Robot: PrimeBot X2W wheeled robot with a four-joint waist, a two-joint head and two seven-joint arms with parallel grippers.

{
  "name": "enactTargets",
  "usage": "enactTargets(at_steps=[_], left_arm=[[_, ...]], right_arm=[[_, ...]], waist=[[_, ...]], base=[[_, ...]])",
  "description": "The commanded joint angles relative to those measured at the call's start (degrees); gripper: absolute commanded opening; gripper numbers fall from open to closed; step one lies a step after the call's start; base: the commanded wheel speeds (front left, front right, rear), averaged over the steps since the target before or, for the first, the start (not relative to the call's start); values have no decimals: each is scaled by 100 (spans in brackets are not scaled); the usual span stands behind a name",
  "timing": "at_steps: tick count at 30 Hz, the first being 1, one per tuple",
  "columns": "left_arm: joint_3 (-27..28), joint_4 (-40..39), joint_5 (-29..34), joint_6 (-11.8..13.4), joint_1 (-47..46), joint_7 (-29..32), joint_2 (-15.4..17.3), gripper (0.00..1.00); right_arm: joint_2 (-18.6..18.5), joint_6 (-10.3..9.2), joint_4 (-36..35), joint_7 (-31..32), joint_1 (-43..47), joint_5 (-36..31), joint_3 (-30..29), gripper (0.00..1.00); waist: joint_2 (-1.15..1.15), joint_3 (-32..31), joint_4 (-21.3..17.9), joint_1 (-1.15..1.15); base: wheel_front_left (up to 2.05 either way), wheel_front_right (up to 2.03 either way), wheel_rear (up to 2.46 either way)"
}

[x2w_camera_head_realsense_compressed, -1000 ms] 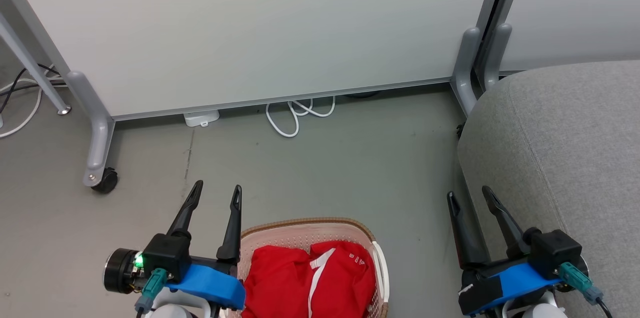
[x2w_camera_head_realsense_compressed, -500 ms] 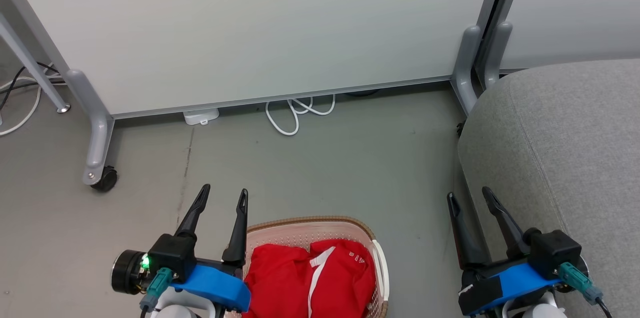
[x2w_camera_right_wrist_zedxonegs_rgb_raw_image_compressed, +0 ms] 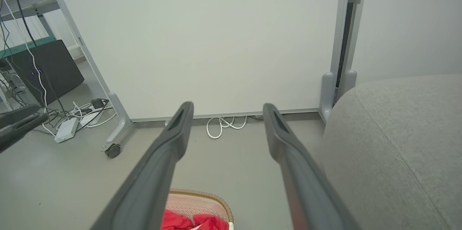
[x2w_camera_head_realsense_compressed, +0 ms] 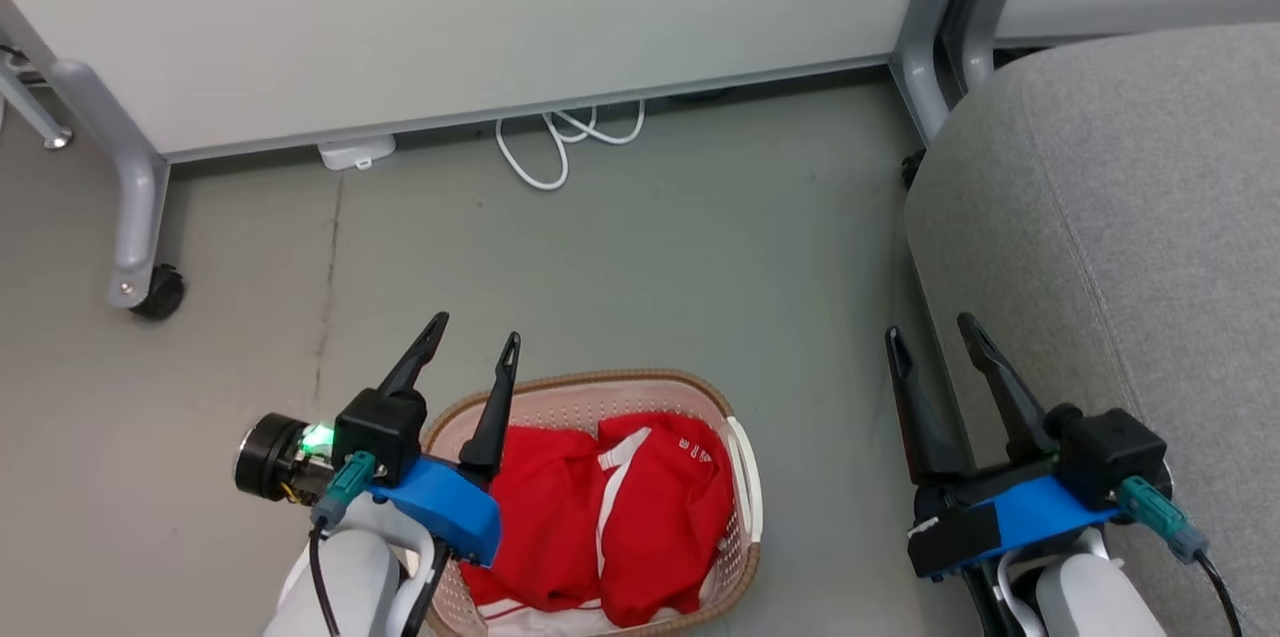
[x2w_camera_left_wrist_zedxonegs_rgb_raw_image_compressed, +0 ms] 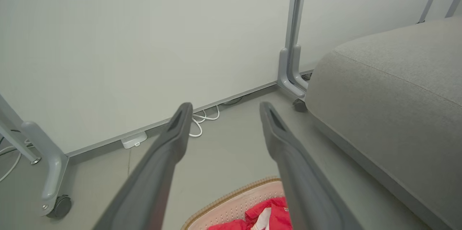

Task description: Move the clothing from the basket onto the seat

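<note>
The left tool (x2w_camera_head_realsense_compressed: 476, 327) is hovering with fingers spread wide, gripping nothing. The basket (x2w_camera_head_realsense_compressed: 640, 383) is sitting just to its right, with the red clothing (x2w_camera_head_realsense_compressed: 620, 507) bunched inside. Its inner finger is possibly touching the rim, hard to judge. The right tool (x2w_camera_head_realsense_compressed: 928, 326) is hanging apart too, empty, with the grey seat (x2w_camera_head_realsense_compressed: 1130, 217) just at its right side.

Before you, the grey-green floor (x2w_camera_head_realsense_compressed: 650, 257) carries the basket (x2w_camera_head_realsense_compressed: 600, 402) at centre and the seat (x2w_camera_head_realsense_compressed: 1100, 217) to its right. A looped white cable (x2w_camera_head_realsense_compressed: 545, 142) and small white box (x2w_camera_head_realsense_compressed: 357, 152) lie by the partition (x2w_camera_head_realsense_compressed: 450, 7), its castor (x2w_camera_head_realsense_compressed: 158, 292) far left.
</note>
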Motion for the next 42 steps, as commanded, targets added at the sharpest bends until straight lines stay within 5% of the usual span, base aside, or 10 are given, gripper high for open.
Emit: enactTargets(at_steps=[1,14,27,42], left_arm=[[-81,89,-23,-6,-171,-17,76,100],[-1557,1555,-296,-6,-1569,-17,672,100],[-3112,3342,-494,-4,-2727,-6,745,100],[-5188,4021,-1003,1,-3859,1038,1033,100]], right_arm=[[-27,3,-31,-20,-113,0,13,100],[-25,3,-237,-19,-877,140,59,100],[-22,3,-430,-19,-1484,177,140,100],[-23,3,-714,-20,-2037,52,243,100]], waist=[[0,293,-151,0],[0,1708,-641,0],[0,2912,-913,0],[0,4194,-1060,0]], base=[[0,0,0],[0,0,0],[0,0,0],[0,0,0]])
